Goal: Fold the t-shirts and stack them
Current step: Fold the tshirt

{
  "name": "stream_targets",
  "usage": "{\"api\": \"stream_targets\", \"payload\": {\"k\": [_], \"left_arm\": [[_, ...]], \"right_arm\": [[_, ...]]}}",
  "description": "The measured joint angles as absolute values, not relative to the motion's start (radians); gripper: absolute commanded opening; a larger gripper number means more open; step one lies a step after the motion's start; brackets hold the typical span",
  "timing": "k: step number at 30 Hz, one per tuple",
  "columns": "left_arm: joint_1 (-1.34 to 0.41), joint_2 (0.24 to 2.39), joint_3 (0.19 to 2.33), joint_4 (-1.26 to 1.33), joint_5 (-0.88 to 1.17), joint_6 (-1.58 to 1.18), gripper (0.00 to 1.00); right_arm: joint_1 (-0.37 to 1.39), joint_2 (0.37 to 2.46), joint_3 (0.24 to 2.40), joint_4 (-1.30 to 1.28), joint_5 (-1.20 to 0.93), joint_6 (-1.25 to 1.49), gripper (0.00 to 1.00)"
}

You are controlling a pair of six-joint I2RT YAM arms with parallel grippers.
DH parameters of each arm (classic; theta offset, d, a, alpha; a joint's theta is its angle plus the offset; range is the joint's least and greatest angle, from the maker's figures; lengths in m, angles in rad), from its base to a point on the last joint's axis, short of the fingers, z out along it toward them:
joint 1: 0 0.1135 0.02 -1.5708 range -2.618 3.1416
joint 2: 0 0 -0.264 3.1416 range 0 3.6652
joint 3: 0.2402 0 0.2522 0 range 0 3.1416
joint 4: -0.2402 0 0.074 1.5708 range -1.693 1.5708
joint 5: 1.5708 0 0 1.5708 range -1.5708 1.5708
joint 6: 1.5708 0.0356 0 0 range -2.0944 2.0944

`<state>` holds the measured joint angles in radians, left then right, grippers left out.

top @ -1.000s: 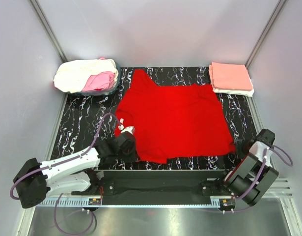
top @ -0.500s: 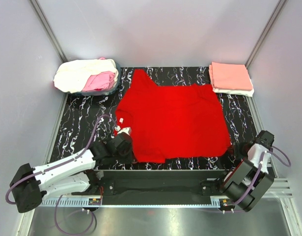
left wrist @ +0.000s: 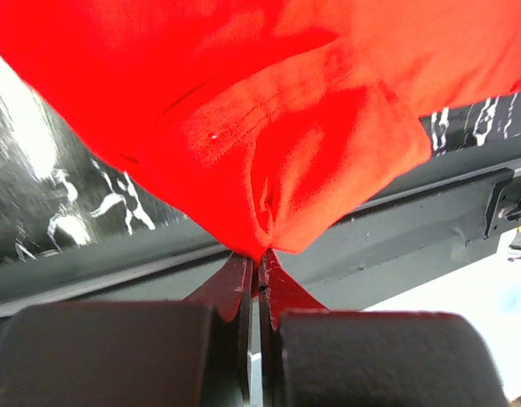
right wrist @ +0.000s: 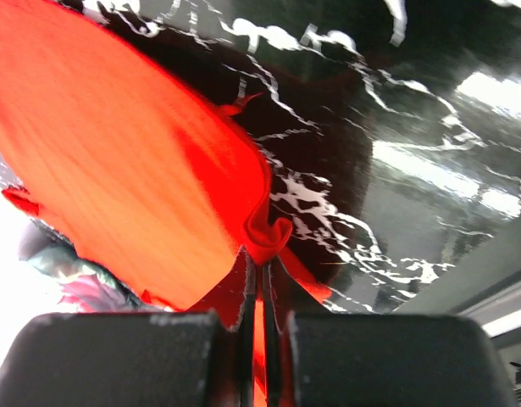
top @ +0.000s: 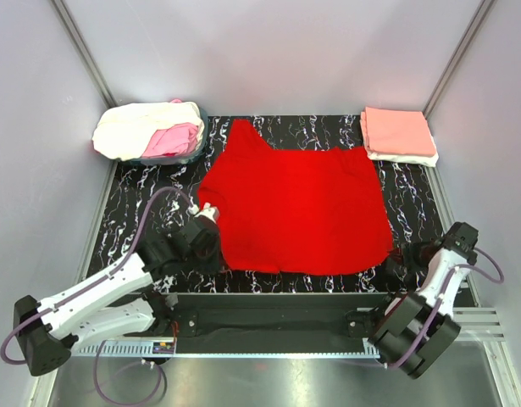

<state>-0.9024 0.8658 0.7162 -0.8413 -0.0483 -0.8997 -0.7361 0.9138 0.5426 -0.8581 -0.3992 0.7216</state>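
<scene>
Black marbled table (top: 133,212) is carrying everything here. The red t-shirt (top: 298,208) is lying spread across its middle, mostly flat, with its near edge running close to the table's front edge. At the far left corner a loose heap of shirts (top: 137,127) is sitting, cream-white cloth on top and a pink one (top: 171,140) showing on its near side. At the far right corner a folded salmon-pink shirt (top: 398,131) is resting squarely on a folded white one (top: 406,158).

The left claw (top: 213,222) is pinching the red t-shirt at its near left corner. In the left wrist view its jaws are pressing together on a bunched fold of red cloth, which is drawing up into a peak at the tips. The right claw (top: 401,254) is gripping the near right corner the same way, with its jaws closing tight on a small pucker of red fabric just above the table.
</scene>
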Motion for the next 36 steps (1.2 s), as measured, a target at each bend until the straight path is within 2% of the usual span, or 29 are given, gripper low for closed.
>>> {"api": "stream_targets", "payload": {"k": [7, 12, 24, 36], "left_arm": [[-0.76, 0.999, 0.846, -0.871, -0.034, -0.758, 0.0], [-0.664, 1.073, 0.897, -0.871, -0.001, -0.67, 0.0], [-0.501, 1.259, 1.017, -0.858, 0.054, -0.513, 0.0], [-0.383, 1.391, 1.087, -0.828, 0.085, -0.421, 0.0]], "right_arm": [[-0.717, 1.22, 0.676, -0.765, -0.466, 0.701, 0.0], [-0.62, 1.362, 0.774, -0.719, -0.466, 0.702, 0.0], [-0.477, 1.597, 0.927, -0.658, -0.462, 0.728, 0.0], [-0.45, 1.694, 1.053, -0.65, -0.444, 0.742, 0.0]]}}
